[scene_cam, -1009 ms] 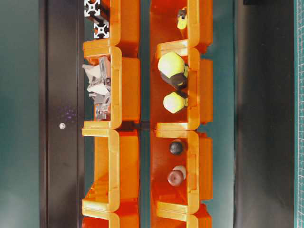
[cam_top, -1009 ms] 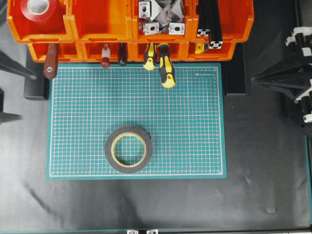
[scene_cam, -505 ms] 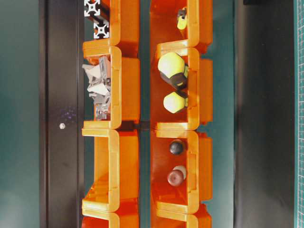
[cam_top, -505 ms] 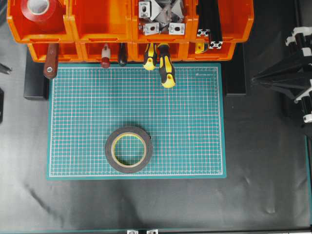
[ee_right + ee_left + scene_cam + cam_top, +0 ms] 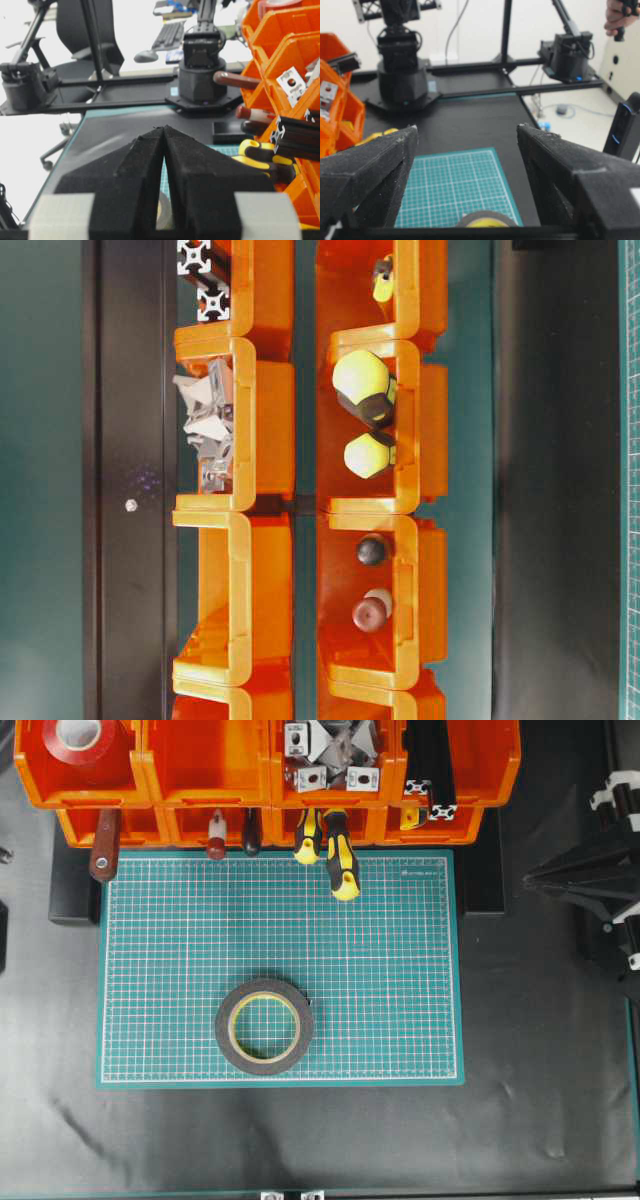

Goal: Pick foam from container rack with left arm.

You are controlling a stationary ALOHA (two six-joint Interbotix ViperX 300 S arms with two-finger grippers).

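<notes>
From overhead, the foam lies flat on the green gridded cutting mat, near its lower edge: a matt black ring with a cream-yellow inner band and a hollow centre showing the grid through it. Nothing touches it. The container rack runs along the top, glossy orange bins in two tiers; a red tape roll with a white core sits in the top-left bin, metal brackets further right, and yellow-and-black tool handles poke out over the mat. The right pincer shows at the right edge, black and pointed.

The table-level view, turned on its side, shows only the rack, with rounded yellow handle ends and dull grey brackets in their bins.

From the left wrist, the left pincer stands wide apart, its rough black foam-faced fingers holding nothing; the rim of the foam peeks up between them at the bottom edge, on the mat.

From the right wrist, the right pincer's black padded fingers meet at their tips, gripping nothing, above the dark worktop.
</notes>
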